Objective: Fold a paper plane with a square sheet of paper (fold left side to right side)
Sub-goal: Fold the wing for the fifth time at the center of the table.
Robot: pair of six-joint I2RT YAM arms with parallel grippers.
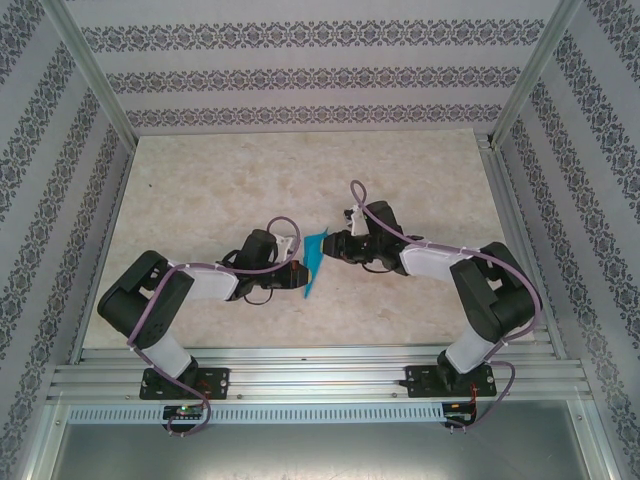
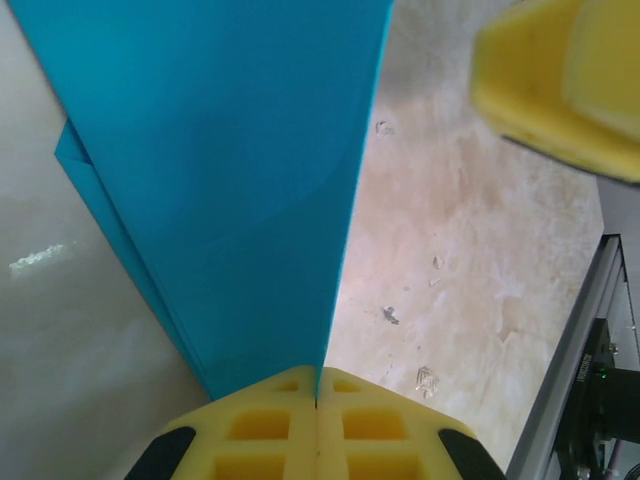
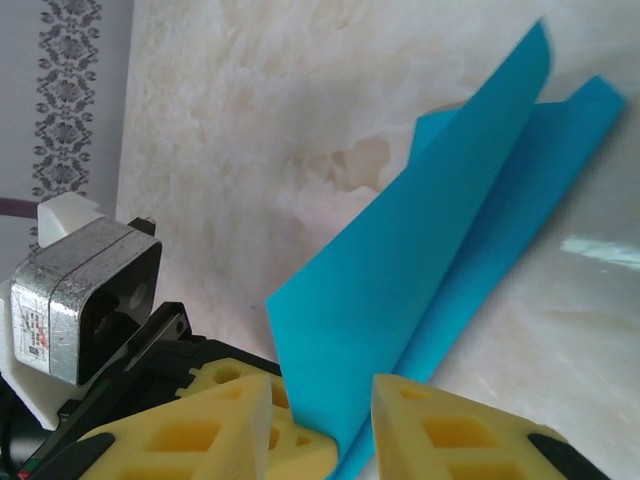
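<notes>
**Work surface:** a flat tabletop [image 1: 200, 200] with a pale beige, marbled finish. It is glossy enough to carry light reflections in the wrist views.

**Enclosure:** three walls [image 1: 300, 40] papered in grey-and-white bands of floral pattern, with aluminium uprights [image 1: 95, 75] at the corners. A ribbed aluminium rail [image 1: 320, 365] runs along the near edge, where both arm bases are bolted.

**Square sheet of paper** [image 1: 314, 262]: teal-blue and folded into a narrow pointed shape, located near the middle of the table between the two grippers. It stands partly raised off the surface. In the right wrist view, one flap is lifted above another layer.

**Left gripper** [image 2: 317, 395]: the yellow pads are fully closed and pinch the edge of the sheet in the seam between them.

**Right gripper** [image 3: 325, 392]: the jaws are partly apart, with the lower edge of the sheet in the gap. Contact between its pads and the sheet cannot be determined.
</notes>
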